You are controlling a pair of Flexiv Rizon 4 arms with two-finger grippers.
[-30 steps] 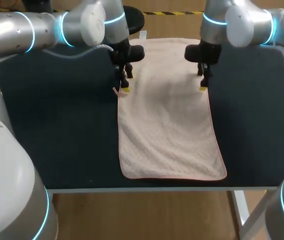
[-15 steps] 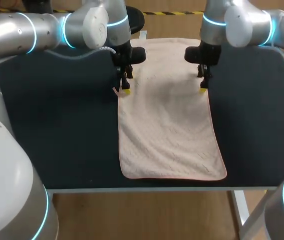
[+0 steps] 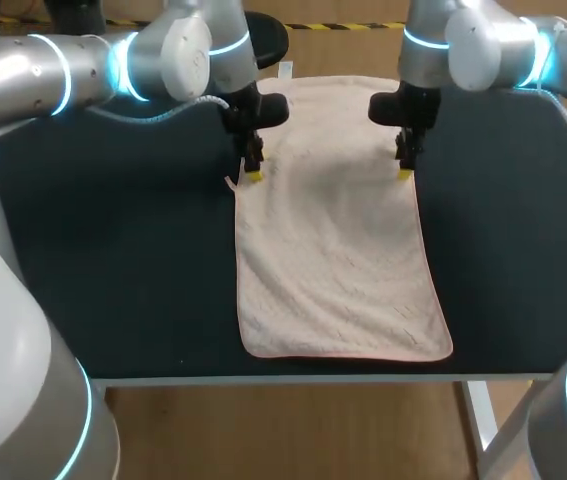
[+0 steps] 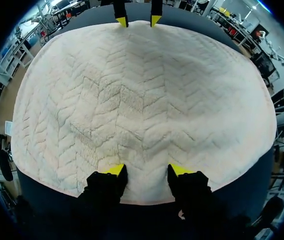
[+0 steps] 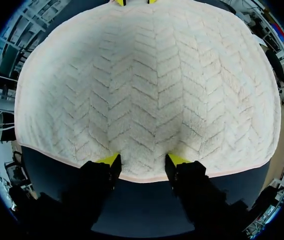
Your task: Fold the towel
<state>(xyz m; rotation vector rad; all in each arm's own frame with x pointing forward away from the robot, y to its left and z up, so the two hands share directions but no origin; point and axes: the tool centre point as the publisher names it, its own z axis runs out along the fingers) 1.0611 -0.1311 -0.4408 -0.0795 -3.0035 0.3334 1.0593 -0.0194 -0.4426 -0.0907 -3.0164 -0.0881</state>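
The left gripper [image 3: 253, 176] and right gripper [image 3: 404, 174] are closing over the dark tabletop [image 3: 113, 270], fingers sitting part-open on the pale towel [image 3: 333, 250], clamping nothing.

Table [image 3: 113, 280] free both sides of towel [image 3: 338, 270]; left gripper [image 3: 252, 175] and right gripper [image 3: 404, 172] block its long edges.

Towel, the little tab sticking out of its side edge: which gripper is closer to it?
Left. The left gripper is right beside the tab at the towel's edge; the right gripper is across the towel, at its opposite edge.
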